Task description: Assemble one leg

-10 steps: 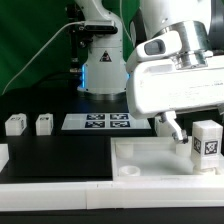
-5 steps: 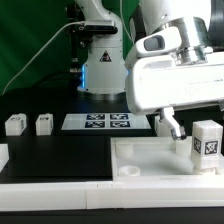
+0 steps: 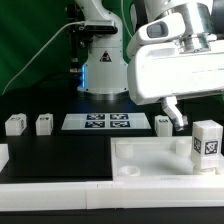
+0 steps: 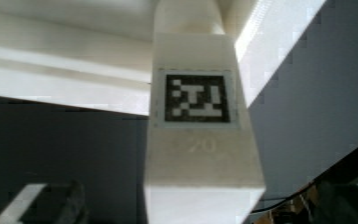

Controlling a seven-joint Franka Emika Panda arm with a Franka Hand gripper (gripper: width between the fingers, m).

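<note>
The leg stands upright on the large white tray-like piece, close to that piece's end at the exterior view's right. Its black-and-white tag faces the exterior camera. In the wrist view the same block fills the middle of the picture as a tall white column with the tag on the face towards the lens. Pale tray surface and dark worktop show behind it.

The end effector hangs under the big white wrist housing, above the leg. In the exterior view a gap shows between them. We make out only one dark finger clearly, but the fingers are apart, and we see nothing held between them.

Partly hidden behind that finger, a small white block sits on the black worktop, just beside the end of the marker board at the exterior view's right. Well apart from these, towards the exterior view's left, two more small white blocks stand side by side. Another white part is cut off by the frame's edge. The arm's base rises behind the marker board, in front of a green backdrop.
</note>
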